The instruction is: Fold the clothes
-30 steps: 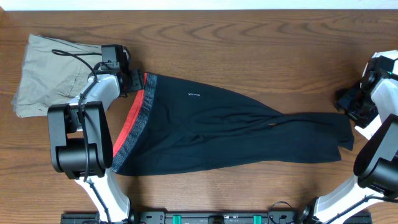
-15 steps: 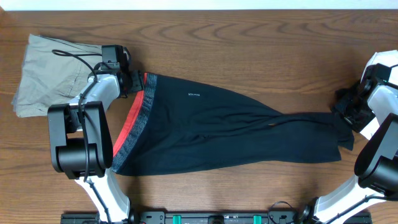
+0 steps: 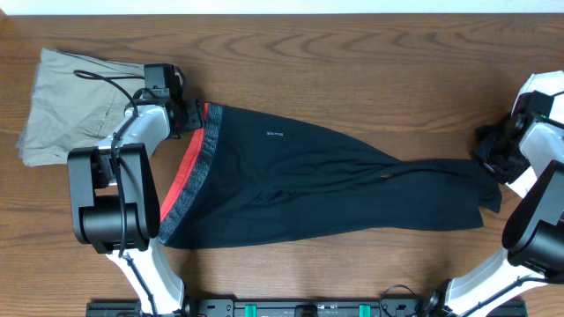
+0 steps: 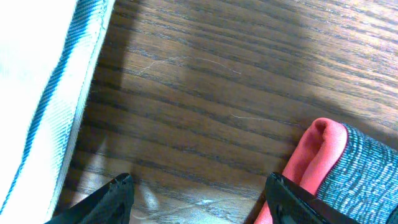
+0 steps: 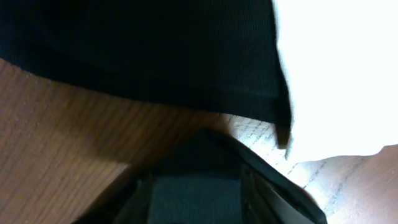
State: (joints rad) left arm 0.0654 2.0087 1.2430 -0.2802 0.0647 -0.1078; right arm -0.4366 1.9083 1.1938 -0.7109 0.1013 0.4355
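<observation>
The clothes, black leggings [image 3: 308,185], lie flat across the table with the red-and-grey waistband [image 3: 189,172] at the left and the leg ends [image 3: 476,180] at the right. My left gripper [image 3: 189,114] stands open at the waistband's top corner. In the left wrist view its fingertips [image 4: 121,186] straddle bare wood, and the waistband [image 4: 336,158] touches the right finger. My right gripper [image 3: 490,154] is low at the leg ends. In the right wrist view black fabric [image 5: 137,50] fills the top and dark cloth crowds my right gripper [image 5: 199,193], hiding how its jaws stand.
Khaki trousers [image 3: 62,106] lie folded flat at the far left, right behind my left arm; their pale edge [image 4: 43,93] shows in the left wrist view. A bright white surface [image 5: 342,62] lies beside the leg ends. Both arm bases stand at the near table edge.
My right gripper has moved down slightly at the leg ends. The left arm and the waistband have not moved.
</observation>
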